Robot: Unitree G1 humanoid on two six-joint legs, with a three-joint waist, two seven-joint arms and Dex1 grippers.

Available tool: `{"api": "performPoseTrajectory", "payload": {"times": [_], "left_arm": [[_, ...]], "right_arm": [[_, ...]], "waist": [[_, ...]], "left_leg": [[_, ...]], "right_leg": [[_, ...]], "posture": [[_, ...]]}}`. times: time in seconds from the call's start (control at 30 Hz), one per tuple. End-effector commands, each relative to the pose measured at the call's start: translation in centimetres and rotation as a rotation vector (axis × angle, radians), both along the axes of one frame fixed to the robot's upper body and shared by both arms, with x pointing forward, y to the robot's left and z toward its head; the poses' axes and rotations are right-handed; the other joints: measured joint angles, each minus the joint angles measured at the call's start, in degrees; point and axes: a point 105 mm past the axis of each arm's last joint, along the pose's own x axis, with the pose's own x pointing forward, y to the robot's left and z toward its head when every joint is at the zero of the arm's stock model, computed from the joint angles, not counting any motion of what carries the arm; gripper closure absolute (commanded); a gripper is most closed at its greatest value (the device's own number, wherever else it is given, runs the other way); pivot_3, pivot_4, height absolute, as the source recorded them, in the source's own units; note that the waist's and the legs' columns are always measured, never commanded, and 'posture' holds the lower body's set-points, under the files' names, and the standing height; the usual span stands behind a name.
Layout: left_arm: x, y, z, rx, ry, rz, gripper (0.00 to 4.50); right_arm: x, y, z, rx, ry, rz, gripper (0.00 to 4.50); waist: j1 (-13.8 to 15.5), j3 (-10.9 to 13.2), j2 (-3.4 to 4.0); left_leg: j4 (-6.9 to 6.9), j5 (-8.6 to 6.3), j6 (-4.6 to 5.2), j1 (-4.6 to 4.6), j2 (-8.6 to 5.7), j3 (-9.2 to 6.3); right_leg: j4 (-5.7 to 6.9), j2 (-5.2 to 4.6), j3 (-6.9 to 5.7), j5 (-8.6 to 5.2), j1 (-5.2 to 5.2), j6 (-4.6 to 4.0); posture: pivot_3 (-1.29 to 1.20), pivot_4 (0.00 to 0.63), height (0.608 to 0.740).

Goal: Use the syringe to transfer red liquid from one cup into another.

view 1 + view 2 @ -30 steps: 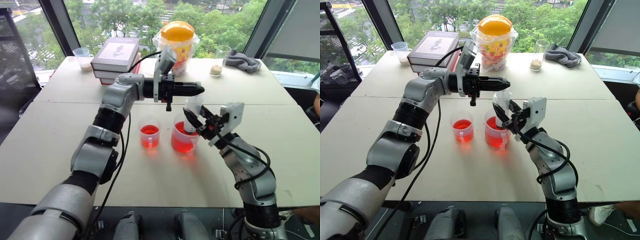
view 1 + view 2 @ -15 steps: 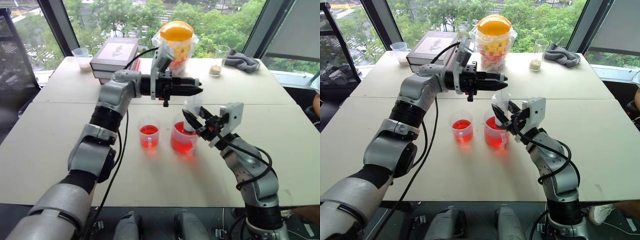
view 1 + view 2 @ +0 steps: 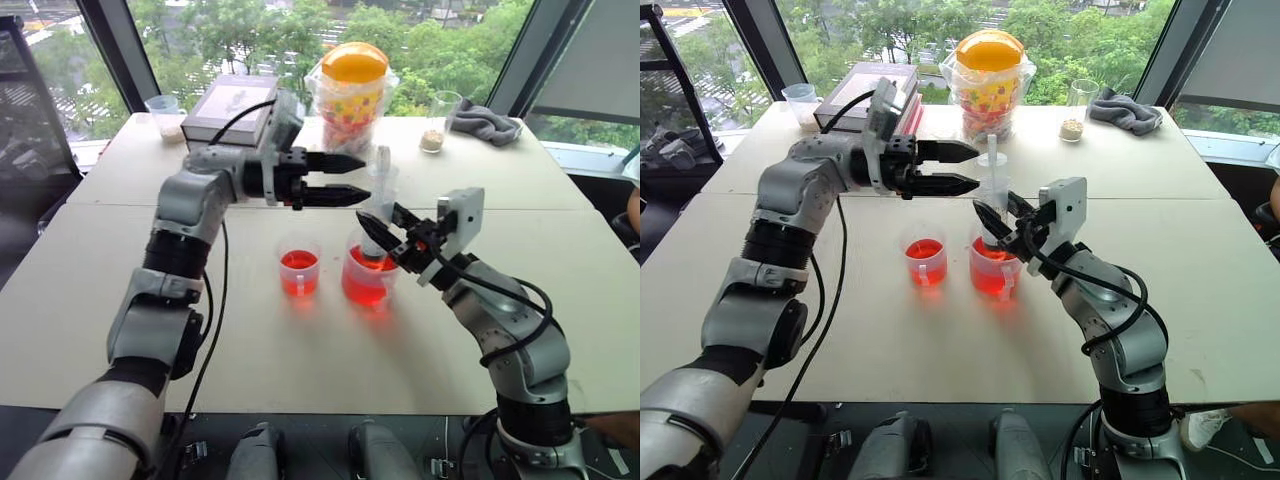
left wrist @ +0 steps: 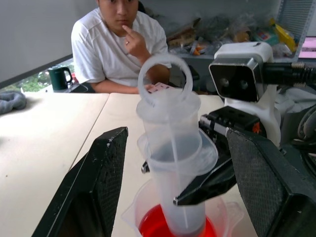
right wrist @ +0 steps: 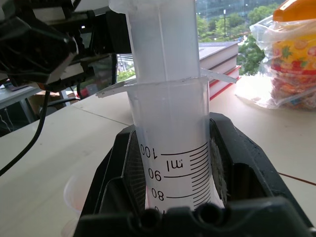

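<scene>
Left gripper (image 3: pixel 352 177) now off the plunger: fingers spread wide, nothing held, pulled back toward robot's left versus 1 s ago, when clamped shut over the plunger top. Plunger ring stands raised above the barrel flange, free between the 2 open pads in the left wrist view.

Right gripper (image 3: pixel 383 226) unchanged: clamped on the syringe (image 3: pixel 992 190) barrel, holding it upright, tip down in the wider cup (image 3: pixel 368 278). Graduation marks readable in the right wrist view, barrel snug between the pads.

Red liquid (image 4: pixel 157 227) visible in the wider cup around the syringe's lower end. Cannot tell how much sits inside the barrel; upper part looks clear.

Narrower cup (image 3: pixel 298 271) just beside the wider one, on robot's left, already showing some red. Both upright on the table (image 3: pixel 90 290).

Reads as draw stroke finished, plunger released. Likely next: lift syringe clear, shift over to the narrower cup, press plunger down. Risks: drip from the tip during the move; barrel slipping in a 1-handed hold.

Person (image 4: pixel 121 44) seated at the table's end on robot's right, away from the cups.
</scene>
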Motion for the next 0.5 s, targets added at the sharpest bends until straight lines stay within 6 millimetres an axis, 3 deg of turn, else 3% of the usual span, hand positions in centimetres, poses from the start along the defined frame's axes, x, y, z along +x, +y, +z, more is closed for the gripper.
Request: {"api": "performPoseTrajectory", "payload": {"times": [0.03,0.2,0.4,0.5], "left_arm": [[-0.7,1.8,1.1,-0.022,-0.032,0.032,1.27],[-0.4,4.2,0.8,-0.012,-0.014,0.13,1.27],[0.9,7.8,1.8,-0.03,-0.036,0.295,1.27],[1.6,9.3,1.4,-0.001,-0.049,0.371,1.27]], "right_arm": [[-0.8,0.2,1.9,0.014,-0.075,0.024,3.12],[-0.7,0.3,2.8,0.024,-0.09,0.033,3.12],[-0.8,1.8,9.1,0.106,-0.195,0.135,3.12],[-0.5,3.9,11.3,0.17,-0.211,0.244,3.12]], "waist": [[0.02,0.0,0.0],[0.01,0.0,0.0],[-0.11,0.0,0.0],[-0.12,0.0,0.01]], "left_leg": [[0.0,0.0,0.0,0.0,0.0,0.0],[0.01,0.01,-0.01,0.01,0.01,0.01],[0.04,0.02,-0.03,0.02,0.01,0.03],[0.0,0.02,-0.03,0.06,0.04,0.03]], "right_leg": [[0.0,0.0,0.0,0.0,0.0,0.0],[0.02,0.0,0.0,0.0,0.0,0.0],[0.09,-0.02,0.01,0.0,-0.02,0.0],[0.12,0.01,-0.01,0.0,-0.02,-0.01]], "posture": [[0.0,0.15,0.74],[0.0,0.15,0.74],[0.0,0.15,0.74],[0.0,0.15,0.74]]}}
